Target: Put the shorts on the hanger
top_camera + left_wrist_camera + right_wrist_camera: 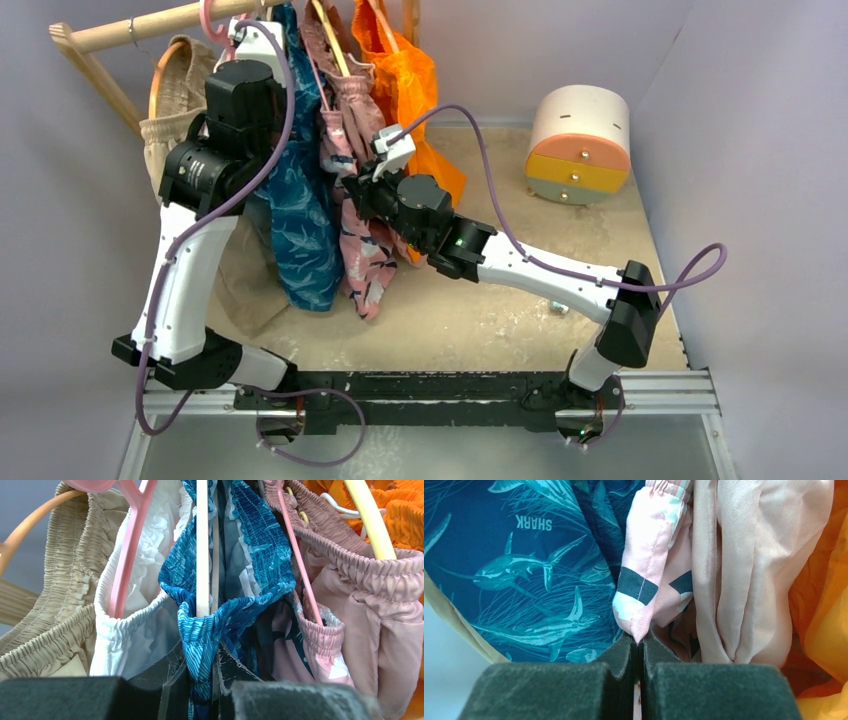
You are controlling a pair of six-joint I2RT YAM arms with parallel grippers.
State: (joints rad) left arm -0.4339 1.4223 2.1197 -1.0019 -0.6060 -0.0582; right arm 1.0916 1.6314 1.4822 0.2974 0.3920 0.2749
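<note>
A long pale wooden rail (pixel 150 28) stands at the back of the sandy tabletop (pixel 480 300), crowded with hanging clothes. Among them, the blue fabric shorts with the lighter blue print (pixel 300 230) hang between a white gathered garment (pixel 145 555) and the pink patterned shorts (pixel 365 260), with a plain orange garment (pixel 410 90) further right.

The job looks close to done. In the left wrist view, the ribbed elastic waist is stretched round the pale beige hanger (pixel 202 555), whose bar runs down inside the band. I cannot see whether the far end of the waist is seated as well. I would say letting go and drawing both arms clear is all that remains.

The left tool (pixel 202 672) is nearly closed, pinching a bunched fold of the blue waistband. The right tool (pixel 640 647) is fully closed on an edge of the pink shorts, seemingly holding them aside.
</note>
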